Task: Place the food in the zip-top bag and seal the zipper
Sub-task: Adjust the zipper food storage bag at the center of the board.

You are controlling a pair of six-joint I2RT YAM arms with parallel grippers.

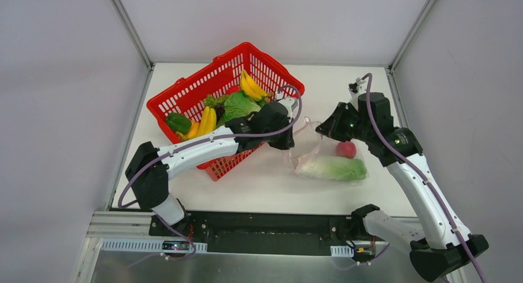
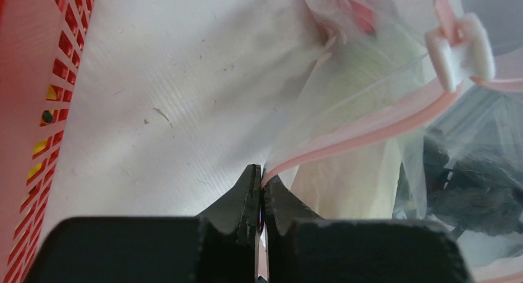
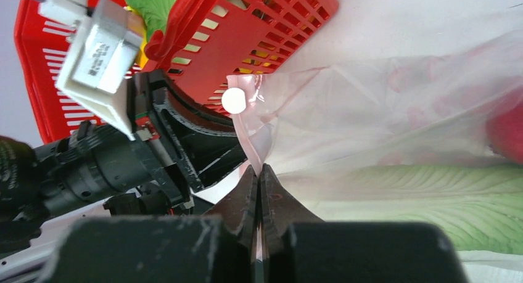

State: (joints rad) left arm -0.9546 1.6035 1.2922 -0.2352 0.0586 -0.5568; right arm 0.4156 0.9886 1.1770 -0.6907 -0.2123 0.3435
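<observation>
The clear zip-top bag (image 1: 311,155) lies right of the basket, holding a long white-green cabbage (image 1: 336,169) and a red fruit (image 1: 346,149). My left gripper (image 1: 287,139) is shut on the pink zipper strip (image 2: 364,132) at the bag's mouth; its fingertips (image 2: 251,181) pinch the strip partway along. A white slider (image 2: 459,49) sits on the strip farther along. My right gripper (image 1: 323,130) is shut on the opposite part of the bag's mouth edge (image 3: 258,148). The cabbage (image 3: 432,200) and red fruit (image 3: 509,132) show through the bag in the right wrist view.
A red mesh basket (image 1: 185,92) stands at the back left with bananas (image 1: 251,86), leafy greens (image 1: 237,105) and a dark green vegetable (image 1: 178,121). The left arm reaches across its front corner. The basket wall (image 2: 37,110) is close on the left gripper's left.
</observation>
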